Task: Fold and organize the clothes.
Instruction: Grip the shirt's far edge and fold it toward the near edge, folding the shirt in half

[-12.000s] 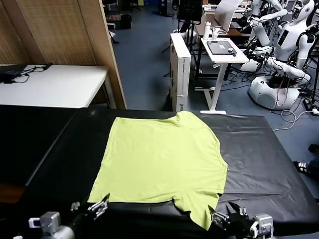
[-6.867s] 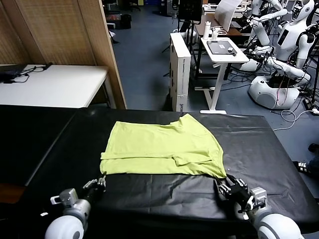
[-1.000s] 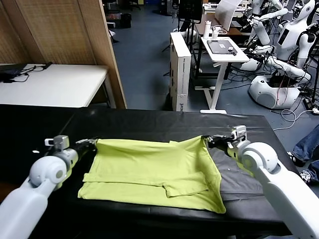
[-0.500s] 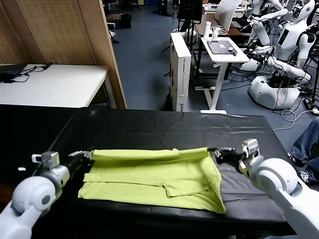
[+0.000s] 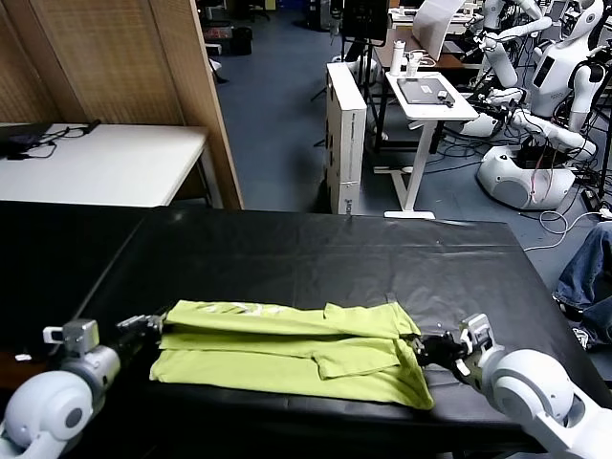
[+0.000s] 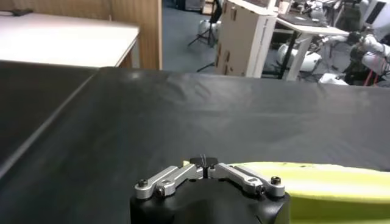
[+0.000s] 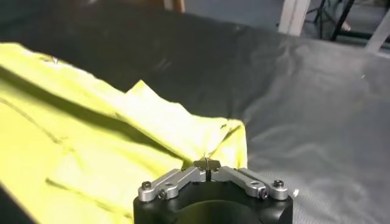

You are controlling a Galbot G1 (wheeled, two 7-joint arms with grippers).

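Black cloth-covered table (image 5: 316, 253) bearing the lime yellow-green cotton T-shirt (image 5: 287, 346), folded into a band near its front edge. Left gripper (image 5: 153, 323) and right gripper (image 5: 427, 346) each pinch an end; release should wait until both ends lie level.

One T-shirt (image 5: 287, 344), two tools, seemingly closed.

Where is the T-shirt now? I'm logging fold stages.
In the head view, the T-shirt lies folded near the black table's front edge, between the left hand and right hand.

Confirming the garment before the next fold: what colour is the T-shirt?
Plain lime yellow-green T-shirt; clearest in the head view.
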